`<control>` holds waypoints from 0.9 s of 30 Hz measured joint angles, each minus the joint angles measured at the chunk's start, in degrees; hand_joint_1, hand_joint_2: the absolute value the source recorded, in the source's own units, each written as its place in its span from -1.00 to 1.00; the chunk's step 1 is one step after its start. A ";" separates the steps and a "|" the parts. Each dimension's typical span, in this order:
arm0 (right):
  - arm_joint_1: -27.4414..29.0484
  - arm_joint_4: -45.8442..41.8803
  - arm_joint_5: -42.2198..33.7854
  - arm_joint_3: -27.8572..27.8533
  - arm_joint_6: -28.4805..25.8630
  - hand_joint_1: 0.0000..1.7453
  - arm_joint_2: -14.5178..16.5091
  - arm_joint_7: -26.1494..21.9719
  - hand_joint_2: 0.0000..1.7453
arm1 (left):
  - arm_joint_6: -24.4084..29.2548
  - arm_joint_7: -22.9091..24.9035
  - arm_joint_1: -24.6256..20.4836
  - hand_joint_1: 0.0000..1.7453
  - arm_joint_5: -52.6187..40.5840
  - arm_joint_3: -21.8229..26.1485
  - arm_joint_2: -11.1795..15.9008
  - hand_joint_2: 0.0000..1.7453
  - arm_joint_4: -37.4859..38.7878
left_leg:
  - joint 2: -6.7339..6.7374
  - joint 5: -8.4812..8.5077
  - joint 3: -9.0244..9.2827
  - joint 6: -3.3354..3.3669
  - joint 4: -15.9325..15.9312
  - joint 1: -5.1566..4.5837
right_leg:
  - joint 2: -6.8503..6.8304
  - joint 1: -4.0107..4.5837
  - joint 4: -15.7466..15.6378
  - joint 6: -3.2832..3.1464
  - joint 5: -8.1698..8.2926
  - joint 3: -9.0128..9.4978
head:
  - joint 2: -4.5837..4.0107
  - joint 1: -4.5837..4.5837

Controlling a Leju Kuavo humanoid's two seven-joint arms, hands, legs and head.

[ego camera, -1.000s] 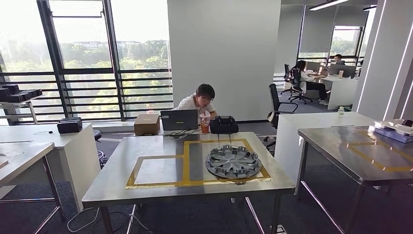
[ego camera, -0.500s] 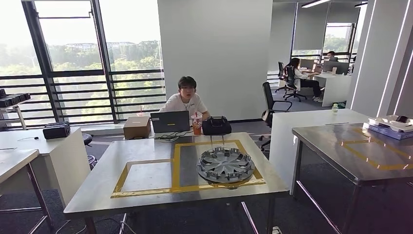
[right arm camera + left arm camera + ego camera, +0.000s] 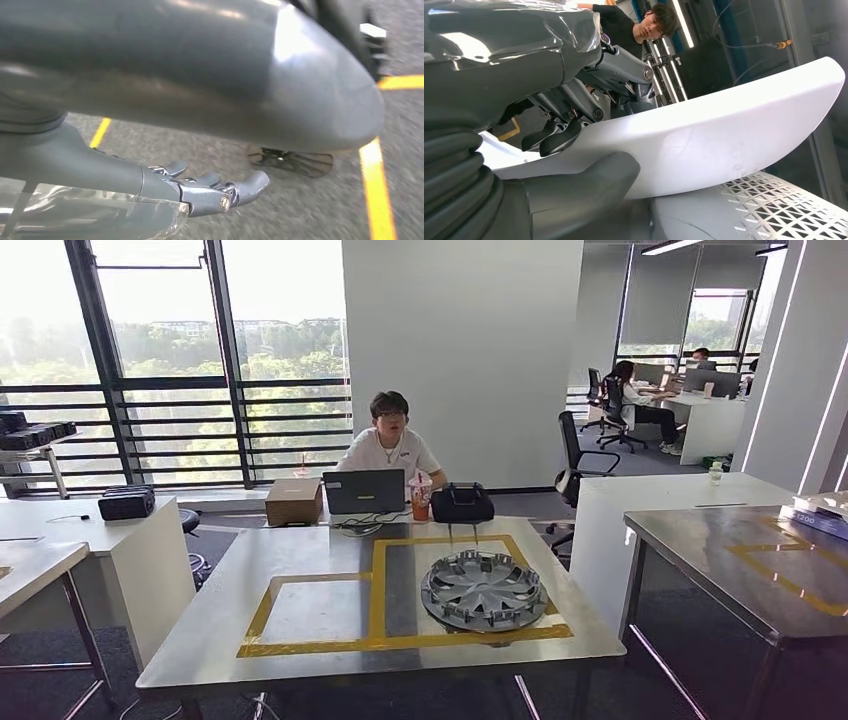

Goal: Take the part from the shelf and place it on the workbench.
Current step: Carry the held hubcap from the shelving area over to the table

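Note:
In the left wrist view my left hand (image 3: pixel 574 125) holds a large white curved part (image 3: pixel 724 135), its thumb (image 3: pixel 584 185) on one face and its dark fingers (image 3: pixel 559 140) on the other. In the right wrist view my right hand (image 3: pixel 200 190) stretches its fingers just beneath a smooth grey curved body (image 3: pixel 200 75); I cannot tell whether it grips it. Straight ahead in the head view stands the steel workbench (image 3: pixel 320 540), marked with yellow tape frames. A grey wheel cover (image 3: pixel 484 590) lies in the right frame; the left frame is bare.
A person (image 3: pixel 390 445) sits behind the bench's far edge with a laptop (image 3: pixel 364 492), a cardboard box (image 3: pixel 294 502), a cup (image 3: pixel 420 495) and a black bag (image 3: pixel 461 503). A second steel table (image 3: pixel 760 570) stands to the right, a white table (image 3: pixel 90 530) to the left.
The whole head view has shifted with the camera: the workbench sits a little nearer and more centred. The person at the laptop has sat upright. The wheel cover has not moved.

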 joint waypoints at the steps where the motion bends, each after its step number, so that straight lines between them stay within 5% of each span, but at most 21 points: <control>1: -0.04 0.01 -0.05 0.00 0.01 -1.00 0.04 -0.06 -1.00 | 0.14 0.20 -0.17 1.00 0.11 -0.07 -0.03 1.00 -0.03 | -0.01 -0.79 0.21 -0.31 0.37 -0.14 | 0.01 -0.01 -2.17 -0.42 0.84 0.97 | 0.00 -0.02; 6: -0.09 0.02 -0.15 0.00 0.19 -1.00 0.43 -0.20 -1.00 | 0.32 0.78 -0.71 1.00 0.40 -0.23 -0.03 1.00 -0.29 | 0.22 -3.47 0.03 -1.34 2.57 0.10 | 0.25 -0.02 -2.88 -3.14 -0.46 2.30 | 0.02 -0.33; 9: -0.05 0.02 -0.31 0.01 0.79 -1.00 0.46 -0.06 -1.00 | 0.44 1.19 -0.98 1.00 0.96 -0.40 0.09 1.00 -0.34 | 0.31 -7.56 -6.37 -2.38 13.66 0.66 | 0.32 -0.12 -2.92 -3.83 -1.45 3.28 | 0.02 -0.50; 11: 0.08 0.02 -0.42 0.03 1.13 -1.00 0.48 0.28 -1.00 | 0.56 1.44 -1.06 1.00 1.26 -0.63 0.15 1.00 -0.20 | 0.33 -7.54 -10.79 -2.57 18.94 0.93 | 0.41 -0.10 -2.92 -3.79 -2.24 4.15 | 0.02 -0.58; 13: 0.23 0.02 -0.62 0.08 1.26 -1.00 0.50 0.73 -1.00 | 0.86 1.72 -1.31 1.00 1.40 -0.89 0.13 1.00 -0.09 | 0.36 -2.69 -10.93 -2.23 15.28 0.95 | 0.56 -0.04 -2.94 -3.62 -3.16 5.55 | 0.03 -0.64; 14: 0.29 0.02 -0.77 0.16 1.28 -1.00 0.53 0.91 -1.00 | 1.06 1.84 -1.51 1.00 1.47 -1.00 0.11 1.00 -0.08 | 0.37 0.58 -9.76 -1.78 11.08 0.84 | 0.66 -0.04 -3.02 -3.52 -3.63 6.12 | 0.02 -0.68; 16: 0.21 0.05 -1.14 0.34 1.23 -1.00 0.73 1.07 -1.00 | 1.39 1.96 -1.92 1.00 1.66 -1.27 0.10 1.00 -0.03 | 0.49 4.10 -7.50 -0.81 4.47 0.38 | 0.80 0.17 -3.15 -3.12 -4.44 7.04 | -0.02 -0.69; 21: 0.14 0.03 -1.60 0.88 0.96 -1.00 0.86 0.98 -1.00 | 1.66 1.83 -2.40 1.00 1.86 -1.87 -0.01 1.00 0.21 | 0.48 4.02 -5.26 0.34 0.98 0.12 | 0.52 0.31 -2.85 -1.98 -5.51 7.29 | 0.02 -0.59; 22: 0.10 0.02 -1.57 1.14 1.02 -1.00 0.82 0.98 -1.00 | 1.67 1.76 -2.51 1.00 1.84 -1.97 -0.06 1.00 0.27 | 0.43 4.02 -4.56 0.63 0.33 0.23 | 0.42 0.37 -0.78 -2.05 -6.28 6.25 | 0.02 -0.51; 25: 0.10 0.02 -1.43 1.98 1.10 -1.00 0.63 1.26 -1.00 | 1.74 1.73 -2.63 1.00 1.70 -2.27 -0.17 1.00 0.47 | -0.03 3.31 -3.55 1.28 -0.07 0.09 | 0.37 0.41 10.35 -2.38 -9.64 -0.71 | 0.01 -0.35; 27: 0.17 0.02 -1.42 2.22 1.08 -1.00 0.59 1.34 -1.00 | 1.80 1.73 -2.59 1.00 1.60 -2.33 -0.20 1.00 0.51 | -0.29 3.03 -3.36 1.36 -0.04 -0.02 | 0.37 0.40 13.87 -2.29 -10.43 -3.15 | 0.01 -0.36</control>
